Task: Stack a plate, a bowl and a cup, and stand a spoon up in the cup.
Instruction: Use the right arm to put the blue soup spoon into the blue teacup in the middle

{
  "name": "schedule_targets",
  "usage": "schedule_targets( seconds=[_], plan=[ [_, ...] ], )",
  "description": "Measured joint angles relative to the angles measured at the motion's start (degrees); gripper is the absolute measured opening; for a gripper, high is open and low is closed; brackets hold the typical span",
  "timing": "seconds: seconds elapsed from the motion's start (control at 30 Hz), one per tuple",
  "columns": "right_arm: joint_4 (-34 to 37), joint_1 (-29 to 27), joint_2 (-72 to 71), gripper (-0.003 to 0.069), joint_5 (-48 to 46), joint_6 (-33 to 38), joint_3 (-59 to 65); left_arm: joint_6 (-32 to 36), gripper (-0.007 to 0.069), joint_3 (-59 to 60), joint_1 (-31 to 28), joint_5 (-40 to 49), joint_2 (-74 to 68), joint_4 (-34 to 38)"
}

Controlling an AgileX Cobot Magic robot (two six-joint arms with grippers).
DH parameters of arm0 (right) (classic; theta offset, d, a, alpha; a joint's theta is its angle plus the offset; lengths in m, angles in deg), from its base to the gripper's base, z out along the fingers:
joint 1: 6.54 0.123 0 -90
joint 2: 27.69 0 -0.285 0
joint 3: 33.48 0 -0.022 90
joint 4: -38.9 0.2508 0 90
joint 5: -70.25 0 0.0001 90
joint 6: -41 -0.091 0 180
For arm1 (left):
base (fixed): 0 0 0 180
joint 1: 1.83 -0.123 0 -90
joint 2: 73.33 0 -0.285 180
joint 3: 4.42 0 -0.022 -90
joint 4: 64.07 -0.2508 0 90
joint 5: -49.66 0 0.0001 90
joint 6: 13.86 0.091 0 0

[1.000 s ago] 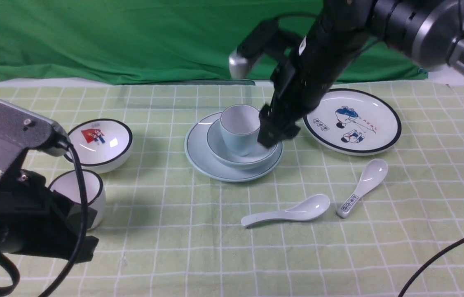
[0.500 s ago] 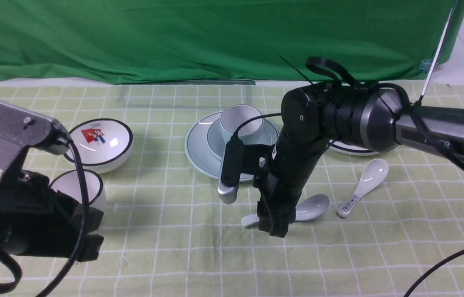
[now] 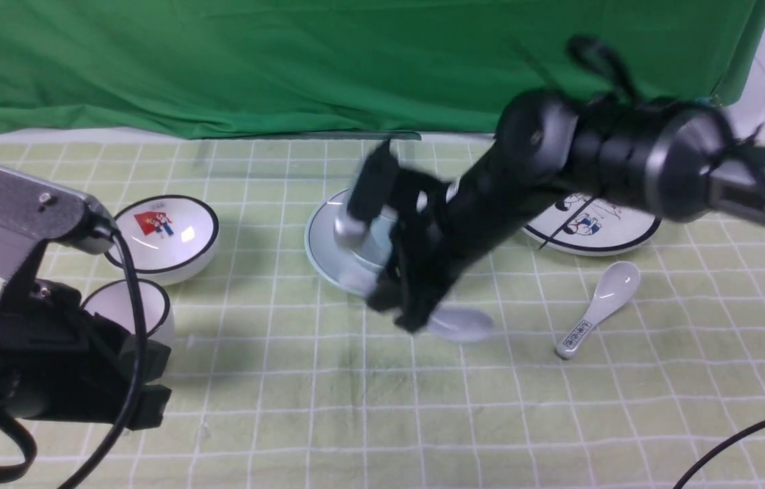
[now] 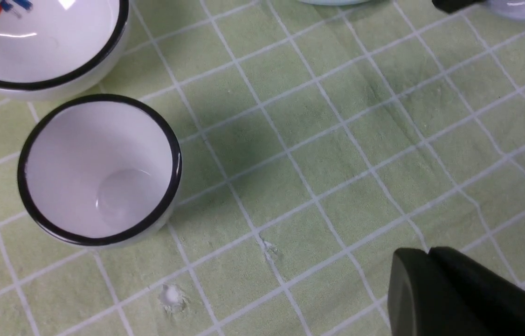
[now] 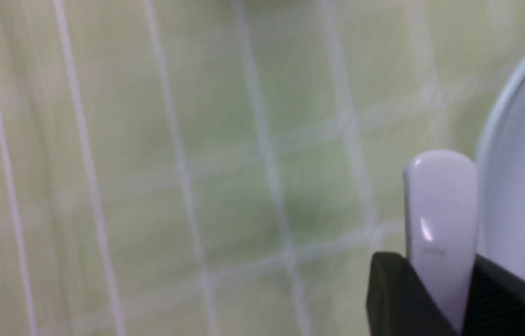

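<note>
- Left gripper [image 4: 430,280]: seen low over the green checked cloth [image 3: 287,407] at the near left; only dark finger ends are shown in the left wrist view, and they are pressed together.
- Black-rimmed bowl [image 3: 165,234] with a red picture and black-rimmed cup [image 3: 138,319]: set just beside each other on the cloth, close to the left arm.
- The plate [image 3: 320,238]: placed at the middle of the cloth; the bowl and the cup are mostly hidden behind the right arm.
- Right gripper [image 5: 439,280]: pictured blurred at the plate's near edge, its fingers pinched on the handle of the spoon [image 5: 439,196]; the spoon's pale scoop is seen just over the cloth.
- Printed-handle spoon [image 3: 600,302]: laid on the cloth to the right, untouched.
- Cartoon plate [image 3: 600,224]: shown at the far right, partly covered by the arm.
</note>
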State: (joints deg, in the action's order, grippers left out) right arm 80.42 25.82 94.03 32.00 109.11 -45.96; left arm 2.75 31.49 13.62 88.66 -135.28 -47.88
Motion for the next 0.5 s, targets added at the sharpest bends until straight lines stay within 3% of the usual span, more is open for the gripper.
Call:
schedule_targets(
  seconds=[0.07,0.13,0.17,0.27,0.5],
  plan=[
    [5.8,-0.7,-0.5,0.016,2.5,4.0,0.0,0.0,-0.0029,0.0,0.0,-0.2,0.0,0.0],
    [18.2,-1.7,-0.6,0.016,10.1,11.2,-0.1,0.0,-0.0029,0.0,0.0,-0.6,0.0,0.0],
    [18.2,-1.6,-0.6,0.016,10.1,11.6,-0.1,0.0,-0.0029,0.0,0.0,-0.6,0.0,0.0],
    [28.0,-1.8,0.0,0.016,20.1,18.4,-0.2,0.0,-0.0029,0.0,0.0,-1.8,0.0,0.0],
    [30.5,-2.1,4.0,0.0161,27.1,21.4,-3.1,0.0,-0.0029,0.0,0.0,-3.2,0.0,0.1]
  ],
)
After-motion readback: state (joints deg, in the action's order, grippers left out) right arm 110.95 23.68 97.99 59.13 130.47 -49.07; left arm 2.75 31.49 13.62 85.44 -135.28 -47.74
